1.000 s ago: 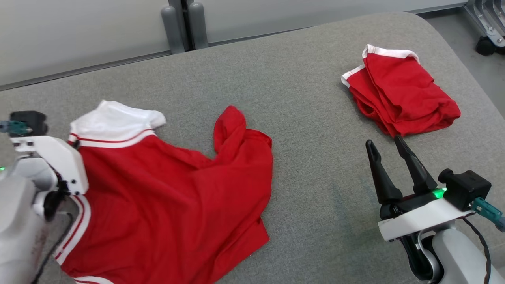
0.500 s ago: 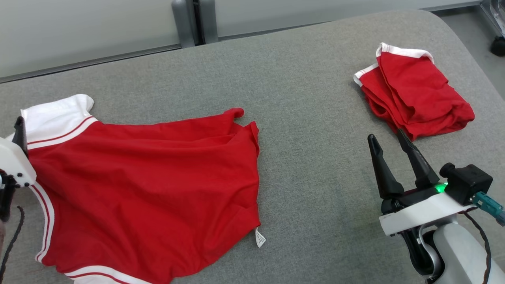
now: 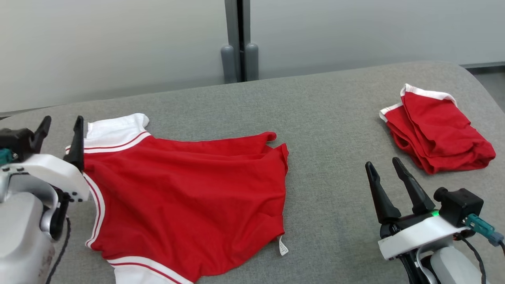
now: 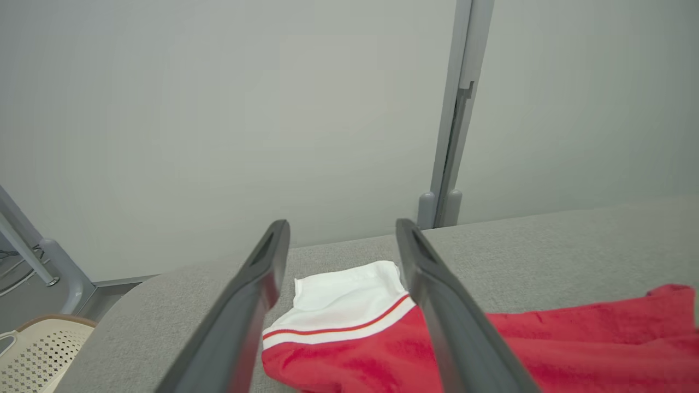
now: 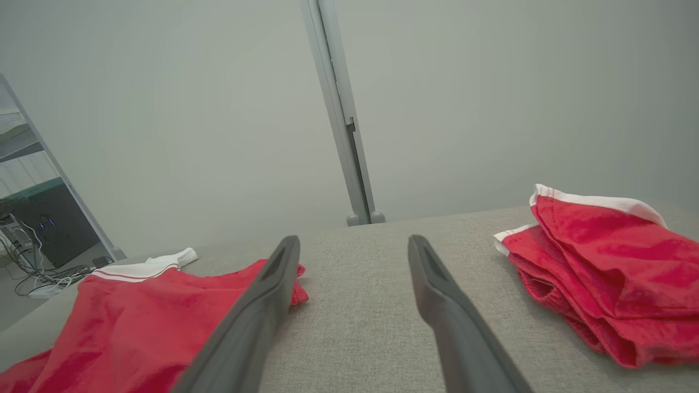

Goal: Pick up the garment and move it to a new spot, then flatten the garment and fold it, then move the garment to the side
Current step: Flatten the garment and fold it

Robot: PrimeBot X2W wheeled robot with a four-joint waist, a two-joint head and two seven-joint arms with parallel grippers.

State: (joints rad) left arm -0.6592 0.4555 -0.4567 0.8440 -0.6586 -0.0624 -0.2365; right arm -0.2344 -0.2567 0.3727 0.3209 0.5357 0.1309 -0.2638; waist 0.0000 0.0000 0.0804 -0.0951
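The garment (image 3: 185, 197) is a red shirt with white red-striped cuffs, spread nearly flat on the left half of the grey table (image 3: 327, 118). One white sleeve (image 4: 338, 305) lies at its far left corner. My left gripper (image 3: 60, 126) stands open just left of that sleeve, above the cloth and holding nothing; its fingers (image 4: 246, 311) frame the sleeve in the left wrist view. Over bare table at the lower right my right gripper (image 3: 384, 169) is open and empty. In the right wrist view the shirt (image 5: 125, 322) lies left of its fingers (image 5: 448, 327).
A second red garment (image 3: 438, 134), folded, with white trim, lies at the table's far right (image 5: 611, 262). A grey post (image 3: 238, 47) stands before the pale wall behind the table. A perforated beige laundry basket (image 4: 33, 349) sits off the table's left end.
My left gripper has opened and let go of the shirt, which now lies spread out instead of bunched. The head camera has tilted up, shifting the whole scene. The right gripper stays open.
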